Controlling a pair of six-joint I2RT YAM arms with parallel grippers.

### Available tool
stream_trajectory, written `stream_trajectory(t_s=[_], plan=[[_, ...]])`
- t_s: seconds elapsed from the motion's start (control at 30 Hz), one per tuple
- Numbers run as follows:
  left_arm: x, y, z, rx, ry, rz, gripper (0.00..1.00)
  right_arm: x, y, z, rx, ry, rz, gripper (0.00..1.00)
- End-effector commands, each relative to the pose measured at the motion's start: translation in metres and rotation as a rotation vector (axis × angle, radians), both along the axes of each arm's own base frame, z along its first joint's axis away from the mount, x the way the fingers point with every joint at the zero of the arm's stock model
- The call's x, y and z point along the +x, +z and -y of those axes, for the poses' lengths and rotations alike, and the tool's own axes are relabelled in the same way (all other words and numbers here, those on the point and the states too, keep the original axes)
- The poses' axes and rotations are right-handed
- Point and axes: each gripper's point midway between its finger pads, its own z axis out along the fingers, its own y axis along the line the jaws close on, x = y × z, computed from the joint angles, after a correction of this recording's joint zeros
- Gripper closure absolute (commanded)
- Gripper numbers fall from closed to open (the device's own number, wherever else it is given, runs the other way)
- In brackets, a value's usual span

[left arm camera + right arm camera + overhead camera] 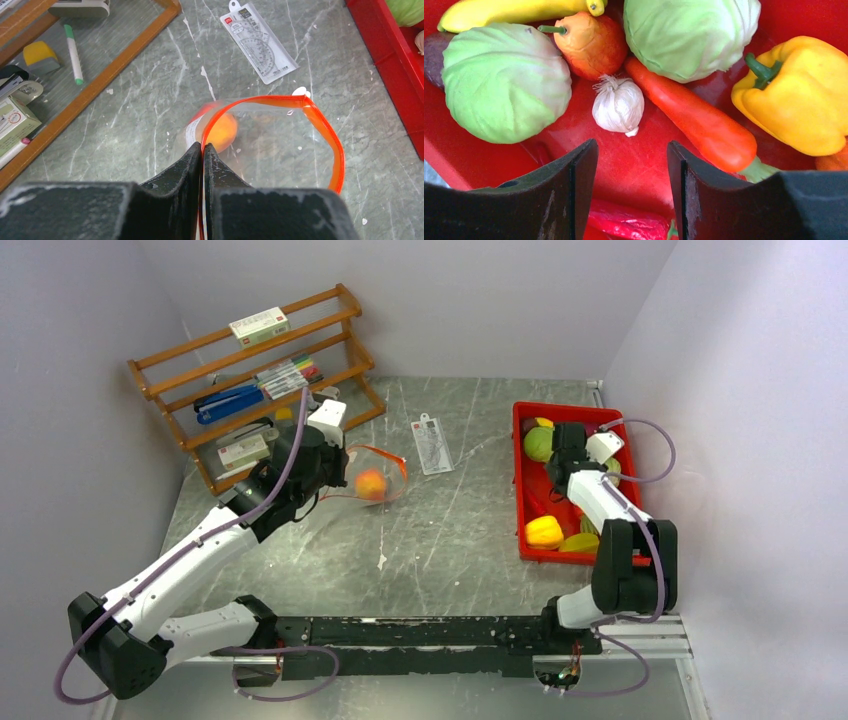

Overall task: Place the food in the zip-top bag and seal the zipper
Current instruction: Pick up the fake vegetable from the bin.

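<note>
Just ahead of the left gripper [202,147], pinched tight on its zipper [326,131], the zip-top bag [280,150] holds a peach ball [221,131], while the right gripper [631,147] is half open over food [684,30] in the red bin [519,480].

Glossy clear plastic bag [270,140], wooden rack [190,344]

I've got the clear, crinkly plastic zip-top bag [270,150] left of centre on the grey table [450,530]. Its thin red-orange zipper strip [327,135] is unsealed and bowed into an open loop. One round peach-orange toy ball [220,131] sits inside.

The other plastic food crowds the red tray [519,490] at right:
- a pale green leafy ball [506,82]
- a second green ball [689,35]
- a yellow banana [514,10]
- a yellow bell pepper [799,95]
- a long orange-red tapered piece [694,117]
- a white garlic bulb [618,104]
- a stemmed peach-red fruit [591,45]
</note>
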Motion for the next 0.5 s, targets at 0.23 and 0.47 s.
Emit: stream_trajectory(t_s=[0.23, 0.47], plan=[[-0.001, 0.005, 0.005, -0.011, -0.025, 0.023, 0.93, 0.021, -0.018, 0.011, 0.078, -0.005, 0.068, 0.45], [-0.002, 0.003, 0.003, -0.006, -0.024, 0.019, 0.93, 0.025, -0.029, 0.014, 0.101, 0.004, 0.065, 0.43]])
